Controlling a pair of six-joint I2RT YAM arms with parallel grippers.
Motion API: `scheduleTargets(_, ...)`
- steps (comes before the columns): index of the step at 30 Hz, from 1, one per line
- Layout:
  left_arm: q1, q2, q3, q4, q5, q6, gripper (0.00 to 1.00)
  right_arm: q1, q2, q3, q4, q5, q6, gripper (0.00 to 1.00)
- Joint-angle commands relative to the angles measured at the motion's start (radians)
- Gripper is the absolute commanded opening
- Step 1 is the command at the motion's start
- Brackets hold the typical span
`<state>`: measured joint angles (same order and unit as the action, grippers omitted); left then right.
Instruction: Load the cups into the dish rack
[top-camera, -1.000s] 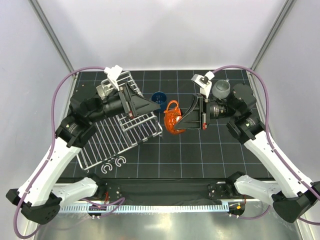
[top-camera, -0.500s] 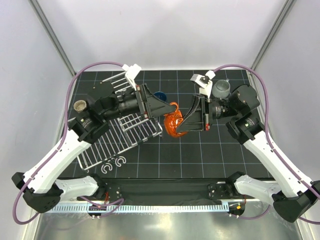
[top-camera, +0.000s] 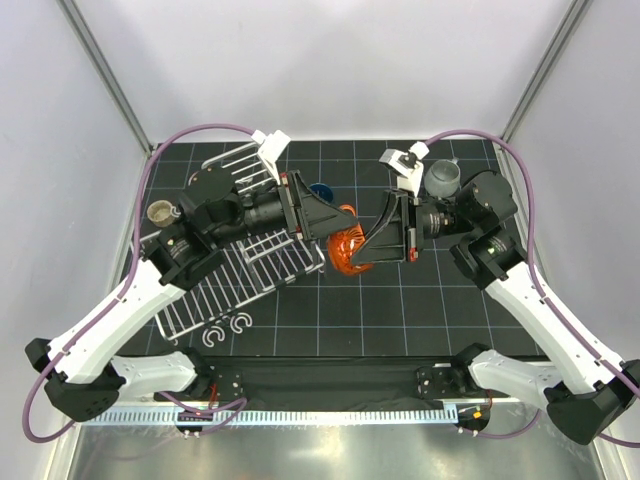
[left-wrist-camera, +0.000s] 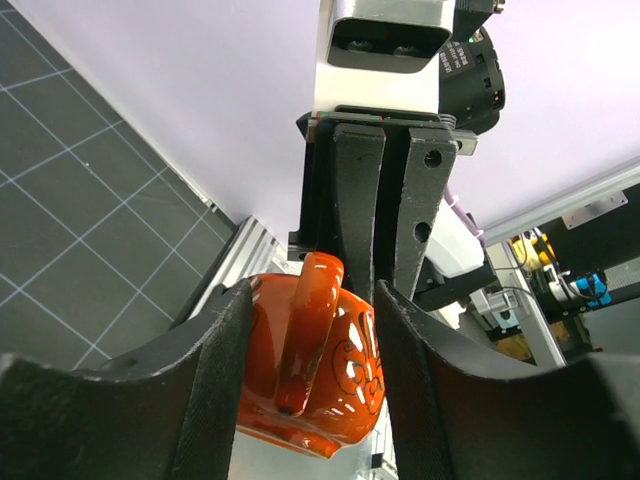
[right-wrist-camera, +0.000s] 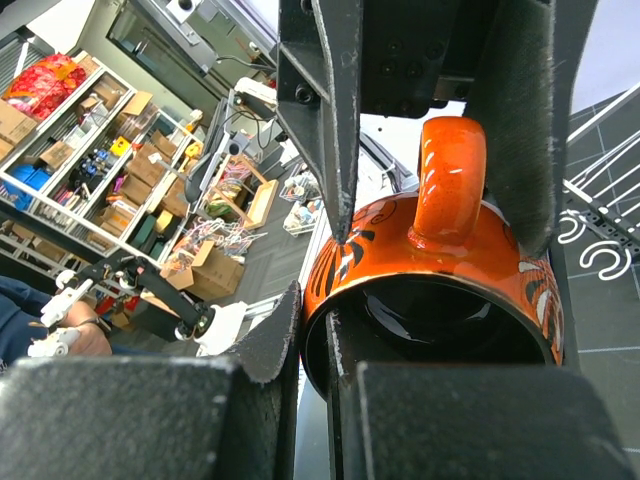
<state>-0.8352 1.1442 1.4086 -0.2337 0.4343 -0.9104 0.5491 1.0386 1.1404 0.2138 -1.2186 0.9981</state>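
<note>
The left claw (left-wrist-camera: 312, 290) reaches in from 9 o'clock, its jaws spread to either side of the handle (left-wrist-camera: 305, 330) of the orange mug (top-camera: 345, 250), with a gap showing on both sides and no pinch yet. The handle's long axis runs lengthwise down the slot between the two fingers, so closing them should catch it squarely across its width.

Opposite, from 3 o'clock, the right claw (right-wrist-camera: 312, 310) is pressed together on the mug's rim wall and carries it alone. The mug hangs tipped in the air between the two arms, its mouth turned toward the right wrist and its handle side toward the left claw.

This looks like a handover: the left claw takes the handle, then the right one lets go. If the right lets go early, the mug drops.

Below is dark gridded table (top-camera: 420, 310). The rack (top-camera: 225, 285) lies at 8 to 9 o'clock from the mug, its near corner just beside it and under the left arm, so the left arm is the nearer one for the loading.

A blue cup (top-camera: 320, 190) stands at 12 o'clock, half hidden, a grey cup (top-camera: 443, 180) at 2 o'clock, and a tan cup (top-camera: 158, 212) at 9 o'clock past the rack. Two white hooks (top-camera: 225, 330) lie at 7 o'clock.

The air over the slatted tray looks free, though the left forearm crosses it.
</note>
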Motion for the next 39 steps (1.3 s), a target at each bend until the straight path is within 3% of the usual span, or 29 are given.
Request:
scheduleTargets(1, -0.010, -0.008, 0.007, 0.065, -0.028, 0.002, 0.49, 0.014, -0.014, 0.012, 0.081, 0.027, 0.004, 0.04)
scheduleTargets(6, -0.015, -0.001, 0.009, 0.063, -0.028, -0.001, 0.44, 0.020, -0.022, 0.002, 0.082, 0.054, -0.004, 0.04)
scheduleTargets(9, -0.013, -0.011, 0.004, 0.063, -0.031, 0.002, 0.52, 0.018, -0.025, 0.001, 0.082, 0.070, -0.009, 0.04)
scheduleTargets(16, -0.013, -0.015, -0.005, 0.063, -0.029, 0.001, 0.53, 0.020, -0.023, -0.008, 0.110, 0.099, 0.003, 0.04)
scheduleTargets(21, -0.013, -0.003, 0.004, 0.065, -0.022, 0.007, 0.43, 0.022, -0.012, -0.014, 0.167, 0.102, 0.051, 0.04)
scheduleTargets(25, -0.013, 0.008, 0.020, 0.065, -0.019, 0.016, 0.20, 0.025, -0.009, -0.014, 0.183, 0.106, 0.065, 0.04)
scheduleTargets(27, -0.013, 0.008, 0.020, 0.065, -0.019, 0.018, 0.17, 0.026, -0.009, -0.013, 0.199, 0.110, 0.076, 0.04)
scheduleTargets(30, -0.013, 0.005, 0.018, 0.063, -0.022, 0.021, 0.01, 0.026, 0.000, -0.008, 0.202, 0.122, 0.080, 0.04)
scheduleTargets(34, -0.015, -0.003, 0.033, 0.030, -0.045, 0.034, 0.00, 0.026, 0.014, -0.005, 0.191, 0.139, 0.082, 0.06)
scheduleTargets(37, -0.013, -0.001, 0.058, -0.045, -0.112, 0.047, 0.00, 0.026, 0.023, 0.013, 0.118, 0.146, 0.030, 0.23)
scheduleTargets(39, -0.015, -0.006, 0.076, -0.119, -0.140, 0.054, 0.00, 0.026, 0.020, 0.027, 0.052, 0.156, -0.002, 0.29)
